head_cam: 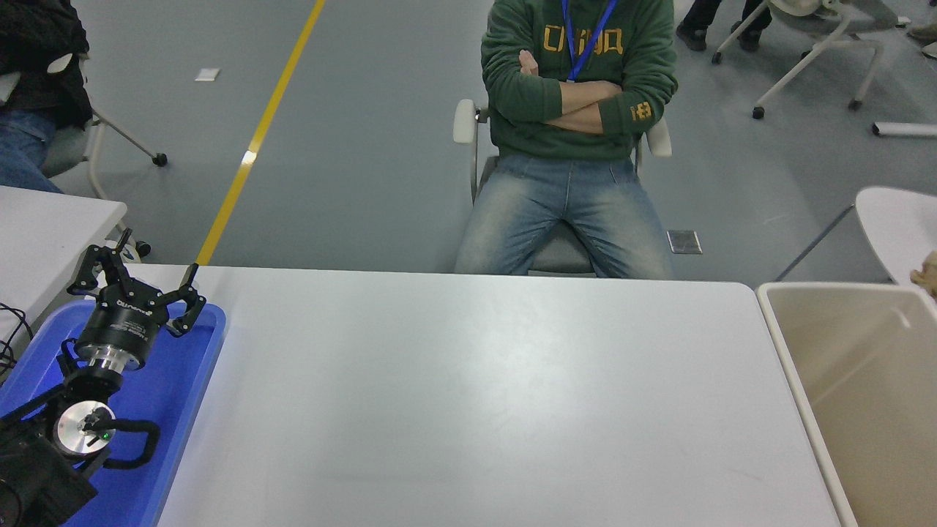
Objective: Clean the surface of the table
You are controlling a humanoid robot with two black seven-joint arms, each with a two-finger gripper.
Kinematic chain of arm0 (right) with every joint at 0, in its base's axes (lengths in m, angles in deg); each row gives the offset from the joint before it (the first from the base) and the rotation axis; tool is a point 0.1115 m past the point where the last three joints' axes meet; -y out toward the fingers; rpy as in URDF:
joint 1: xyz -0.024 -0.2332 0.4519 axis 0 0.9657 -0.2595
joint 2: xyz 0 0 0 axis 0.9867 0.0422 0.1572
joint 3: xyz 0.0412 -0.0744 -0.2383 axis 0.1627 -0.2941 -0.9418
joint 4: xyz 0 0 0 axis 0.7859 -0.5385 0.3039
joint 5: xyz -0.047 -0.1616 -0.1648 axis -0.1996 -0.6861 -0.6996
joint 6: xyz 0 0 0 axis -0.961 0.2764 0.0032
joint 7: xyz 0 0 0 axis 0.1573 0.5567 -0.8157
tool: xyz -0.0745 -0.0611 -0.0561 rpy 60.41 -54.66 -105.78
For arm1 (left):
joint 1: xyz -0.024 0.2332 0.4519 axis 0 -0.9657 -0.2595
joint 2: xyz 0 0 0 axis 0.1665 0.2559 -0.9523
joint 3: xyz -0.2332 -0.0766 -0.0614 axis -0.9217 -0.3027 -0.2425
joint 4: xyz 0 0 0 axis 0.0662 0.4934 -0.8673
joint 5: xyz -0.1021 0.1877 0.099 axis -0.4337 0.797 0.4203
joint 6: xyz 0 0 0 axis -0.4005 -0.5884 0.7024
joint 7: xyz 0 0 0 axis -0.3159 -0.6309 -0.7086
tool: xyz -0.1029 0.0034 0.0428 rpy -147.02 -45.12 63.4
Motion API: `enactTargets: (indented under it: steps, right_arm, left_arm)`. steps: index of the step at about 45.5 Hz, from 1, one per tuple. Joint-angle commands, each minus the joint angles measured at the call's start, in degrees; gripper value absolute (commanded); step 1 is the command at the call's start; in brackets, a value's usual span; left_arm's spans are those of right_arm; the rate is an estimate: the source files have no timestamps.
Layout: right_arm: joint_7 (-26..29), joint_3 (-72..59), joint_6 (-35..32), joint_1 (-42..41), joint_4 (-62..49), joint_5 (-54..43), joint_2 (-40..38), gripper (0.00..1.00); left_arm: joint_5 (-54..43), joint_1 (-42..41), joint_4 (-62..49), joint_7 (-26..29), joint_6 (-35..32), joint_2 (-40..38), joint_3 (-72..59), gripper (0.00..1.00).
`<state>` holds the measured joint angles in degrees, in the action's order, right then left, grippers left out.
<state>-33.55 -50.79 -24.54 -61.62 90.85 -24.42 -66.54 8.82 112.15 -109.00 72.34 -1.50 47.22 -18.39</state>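
Observation:
The table surface [468, 395] is a wide matte white top filling the middle of the head view, with nothing lying on it. My left gripper [135, 282] is parked at the lower left over a blue tray [198, 380], its fingers spread open and holding nothing. The right gripper is out of the picture; only a scrap of crumpled tan paper [927, 277] shows at the right edge, above the far rim of the beige bin [798, 395].
A person in a green sweater [578, 80] sits with arms crossed at the table's far side. A small white table [44, 227] stands at the left, a rounded white tabletop [893, 219] at the right, and office chairs behind.

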Motion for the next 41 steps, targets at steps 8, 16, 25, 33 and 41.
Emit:
enactTargets:
  steps: [8,16,25,33,41]
  right_arm:
    - [0.06,0.60,21.28,21.23,-22.29,21.18,17.82,0.00]
    - [0.06,0.87,29.28,27.83,-33.89,27.96,28.72,0.00]
    - [0.06,0.87,32.80,31.78,-42.69,32.79,37.95,0.00]
    - [0.15,0.87,34.82,34.42,-47.96,34.55,44.72,0.00]
    - [0.15,0.96,37.37,35.74,-49.20,36.57,49.65,0.00]
  left_arm:
    - [0.00,0.00,0.01,0.00,0.00,0.05,-0.02,1.00]
    - [0.00,0.00,0.01,0.00,0.00,0.05,0.07,1.00]
    - [0.00,0.00,0.01,0.00,0.00,-0.04,-0.02,1.00]
    - [0.00,0.00,0.01,0.00,0.00,-0.04,0.07,1.00]
    - [0.00,0.00,0.01,0.00,0.00,0.05,0.07,1.00]
